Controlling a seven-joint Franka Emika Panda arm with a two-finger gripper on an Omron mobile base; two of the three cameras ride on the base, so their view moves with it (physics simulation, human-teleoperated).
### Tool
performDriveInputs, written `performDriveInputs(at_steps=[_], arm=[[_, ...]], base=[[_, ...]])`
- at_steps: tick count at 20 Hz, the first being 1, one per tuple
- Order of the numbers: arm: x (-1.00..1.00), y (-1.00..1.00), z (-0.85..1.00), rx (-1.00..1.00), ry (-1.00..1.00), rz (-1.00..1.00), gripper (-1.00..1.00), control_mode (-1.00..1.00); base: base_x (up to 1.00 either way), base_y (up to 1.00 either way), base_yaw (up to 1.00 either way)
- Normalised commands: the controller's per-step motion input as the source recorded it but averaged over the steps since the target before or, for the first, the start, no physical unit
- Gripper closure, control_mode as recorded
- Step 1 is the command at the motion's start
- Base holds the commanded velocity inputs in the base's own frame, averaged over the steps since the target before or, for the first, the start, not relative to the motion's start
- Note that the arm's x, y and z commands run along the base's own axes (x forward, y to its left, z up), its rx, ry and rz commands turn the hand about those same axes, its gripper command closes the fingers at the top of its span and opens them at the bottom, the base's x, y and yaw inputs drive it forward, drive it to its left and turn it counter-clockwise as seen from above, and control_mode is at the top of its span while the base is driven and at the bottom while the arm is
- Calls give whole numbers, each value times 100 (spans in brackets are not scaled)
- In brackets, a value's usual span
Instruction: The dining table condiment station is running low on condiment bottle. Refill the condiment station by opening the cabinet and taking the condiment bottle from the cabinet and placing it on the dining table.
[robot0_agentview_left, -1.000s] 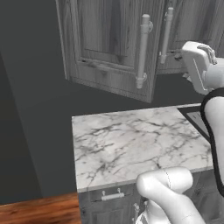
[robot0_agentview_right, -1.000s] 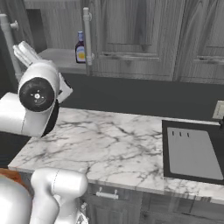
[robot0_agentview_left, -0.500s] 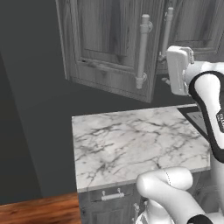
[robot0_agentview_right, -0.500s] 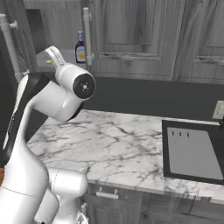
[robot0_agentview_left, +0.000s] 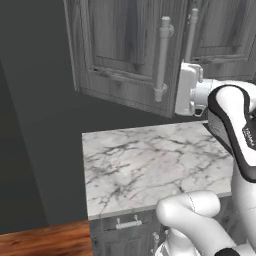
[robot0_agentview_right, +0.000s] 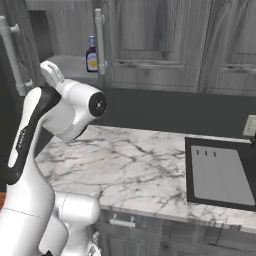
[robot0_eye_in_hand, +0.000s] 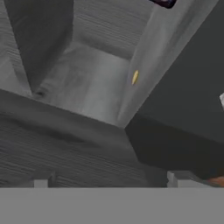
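The cabinet has its left door swung open, bar handle facing out. On the grey shelf inside stands the condiment bottle, dark with a yellow-orange label, upright. My gripper is raised in front of the open compartment, left of and below the bottle, apart from it. In the hand view the gripper is open, its fingertips wide apart and nothing between them; the shelf lies ahead and the bottle's dark base peeks in at the top edge. The dining table is out of view.
A marble counter lies below the cabinet, with a dark inset panel at its right end. The neighbouring cabinet doors are closed. A drawer with a small handle sits under the counter. A wall outlet is at far right.
The arm has swung left and the hand has turned toward the open cabinet compartment. The jaws stay open. The bottle and the door have not moved.
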Motion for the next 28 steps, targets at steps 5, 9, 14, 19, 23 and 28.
performDriveInputs(at_steps=[5,9,14,19,23,28], arm=[[-100,69,5,-3,-15,19,-100,-100],[-71,82,0,-2,-7,17,-100,-100],[-3,100,-4,0,4,11,-100,-100],[1,100,-1,0,2,9,-100,-100],[-3,90,2,-2,-1,1,-100,-100],[-16,50,3,-7,-15,-5,-100,-100]], base=[[0,0,0],[0,0,0],[0,0,0],[0,0,0],[0,0,0],[0,0,0]])
